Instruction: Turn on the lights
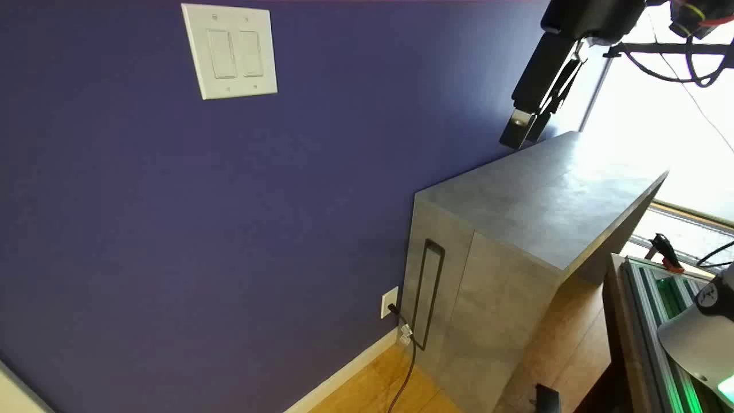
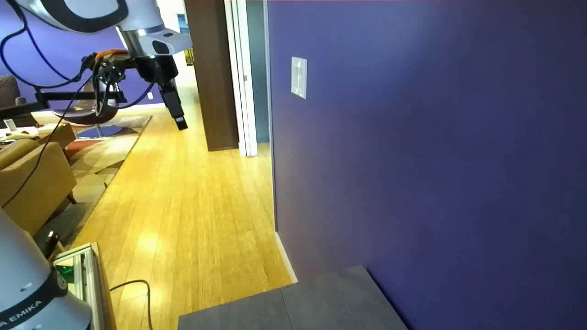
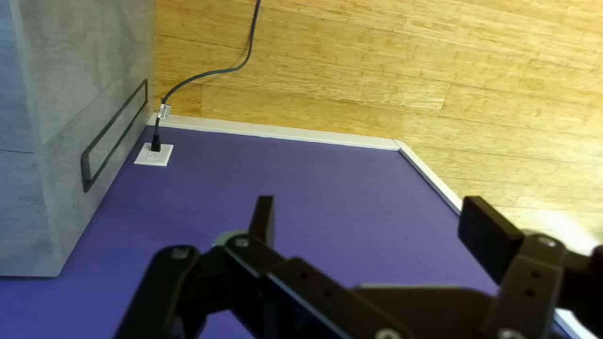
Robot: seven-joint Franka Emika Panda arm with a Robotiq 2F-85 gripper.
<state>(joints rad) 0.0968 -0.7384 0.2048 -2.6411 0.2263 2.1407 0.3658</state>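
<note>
Well, find the gripper (image 3: 368, 220) spread wide in the wrist view, with fingers (image 3: 485, 235) far apart and holding nothing. In both exterior views, pointing downward at a tilt, well apart from the light switch (image 1: 237, 53). Judge the step in hand to be the approach, with no press made yet. Before contact, better close the fingers into 1 firm tip, then turn that tip to face the purple wall (image 1: 275, 201) squarely. Along the way, keep clear of the gray cabinet (image 1: 527, 198) against the same wall. Likely a container: seemingly closed, with a dark handle (image 3: 114, 118) on 1 side, showing nothing of the inside. Close to that side, see a small white outlet (image 3: 150, 159) holding a plug (image 3: 155, 142) with a dark cord (image 3: 207, 74); leave alone. Higher on the wall, go for the switch: a white plate with 2 tall paddles (image 1: 222, 53) side by side. Aim near the top or bottom end of 1 paddle, well inside the edges, push straight and gently, and stop at the give. Cannot tell the right paddle or the on end. Beware of sliding onto the plate or pressing both paddles together. No lamp in view.
</note>
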